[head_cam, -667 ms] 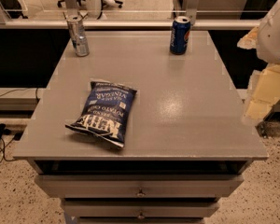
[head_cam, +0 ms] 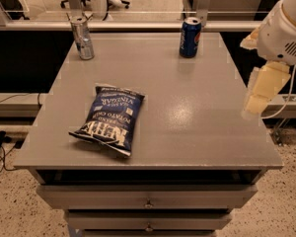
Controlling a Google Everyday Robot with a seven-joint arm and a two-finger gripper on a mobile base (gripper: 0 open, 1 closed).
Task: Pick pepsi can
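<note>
The pepsi can [head_cam: 190,30] is dark blue with a red-and-white logo and a silver top. It stands upright at the far edge of the grey table [head_cam: 197,112], right of centre. My gripper [head_cam: 260,92] hangs from the white arm at the right edge of the table. It is well in front of the can and to its right, and it touches nothing.
A slimmer silver can [head_cam: 82,38] stands at the far left corner. A blue chip bag [head_cam: 110,119] lies at the front left. Drawers [head_cam: 148,196] sit under the tabletop. A rail and glass panel run behind the table.
My arm and gripper have moved a little to the left, closer over the table's right edge. The cans and the bag have not moved.
</note>
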